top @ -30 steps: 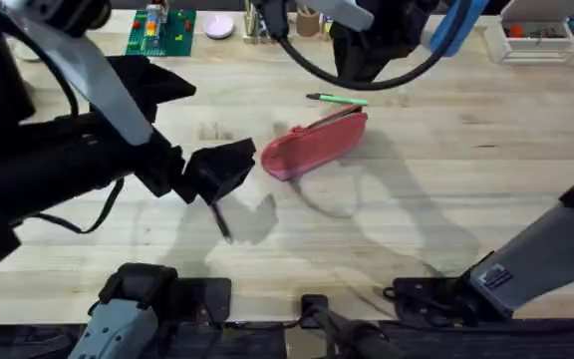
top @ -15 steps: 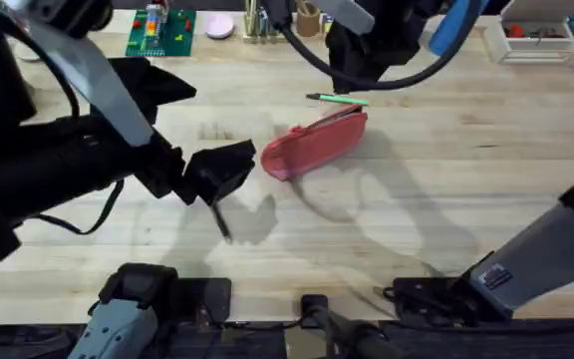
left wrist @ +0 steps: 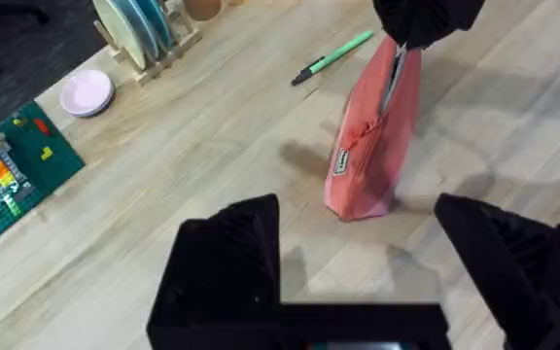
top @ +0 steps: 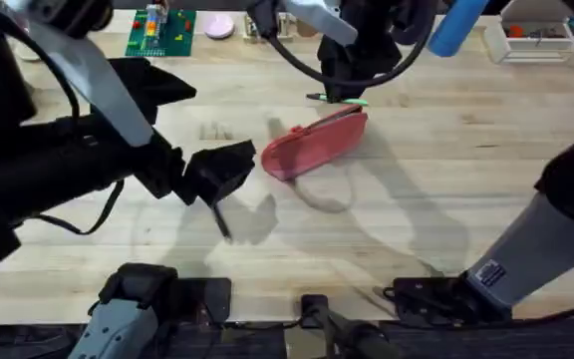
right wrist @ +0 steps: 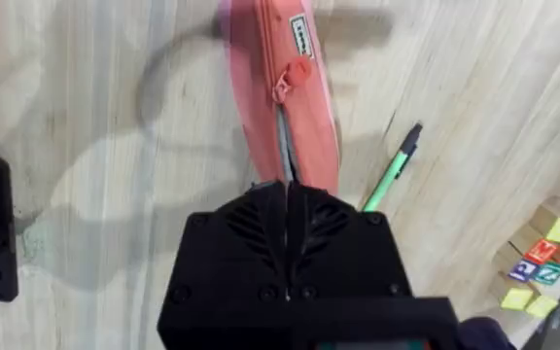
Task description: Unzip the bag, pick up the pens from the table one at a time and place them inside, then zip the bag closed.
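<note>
Bag (top: pixel 313 146) lies on counter (top: pixel 466 170), zipper partly undone; green pen (left wrist: pixel 333 57) beside it. Right pincer (right wrist: pixel 286 199) clenched above it; left pincer (left wrist: pixel 358 248) released nearby.

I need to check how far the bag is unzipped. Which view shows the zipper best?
The right wrist view: the zipper runs down the bag, pull visible. The left wrist shows it edge-on; overhead, just a dark line.

surface (top: pixel 466 150): pale wooden planks, grain visible, soft shadows cast across the middle | far left: green building-brick baseplate (top: pixel 160 31) set with coloured bricks, pink round dish (top: pixel 218 26) beside it | far right: white tray (top: pixel 536 40) | wooden rack (left wrist: pixel 154 34) with teal plates seen | dark floor (left wrist: pixel 27 39) beyond the far edge
</note>
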You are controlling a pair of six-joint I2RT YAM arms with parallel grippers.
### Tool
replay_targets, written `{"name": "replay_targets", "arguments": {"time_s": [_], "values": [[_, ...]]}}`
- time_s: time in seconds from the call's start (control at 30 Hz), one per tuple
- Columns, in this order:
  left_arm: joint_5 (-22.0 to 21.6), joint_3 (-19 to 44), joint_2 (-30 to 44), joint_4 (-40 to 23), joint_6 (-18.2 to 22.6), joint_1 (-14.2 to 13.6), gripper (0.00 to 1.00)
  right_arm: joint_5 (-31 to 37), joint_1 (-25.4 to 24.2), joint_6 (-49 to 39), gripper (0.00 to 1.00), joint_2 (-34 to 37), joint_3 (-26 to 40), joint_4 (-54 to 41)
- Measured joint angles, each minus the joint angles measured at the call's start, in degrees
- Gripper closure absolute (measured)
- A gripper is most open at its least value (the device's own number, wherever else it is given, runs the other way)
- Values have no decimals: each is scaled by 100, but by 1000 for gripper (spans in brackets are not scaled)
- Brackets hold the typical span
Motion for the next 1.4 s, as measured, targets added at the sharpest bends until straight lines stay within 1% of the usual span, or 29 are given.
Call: {"name": "replay_targets", "arguments": {"time_s": [0.1, 0.3, 0.53, 0.9, 1.13, 1.4], "values": [[0, 0, 0, 0, 0, 0, 7, -37, -9, -1, 969, -2, -216, 125], [0, 0, 0, 0, 0, 0, 7, -53, -13, -1, 969, -2, -896, 709], [0, 0, 0, 0, 0, 0, 7, -68, -22, -1, 972, -2, -1463, 1256], [0, 0, 0, -1, 0, 0, 8, -87, -38, -1, 969, -2, -2158, 2128], [0, 0, 0, -2, 0, 0, 7, -131, -44, -1, 969, -1, -2604, 2316], [0, 0, 0, -2, 0, 0, 7, -215, -44, -1, 969, -20, -2946, 2804]]}}
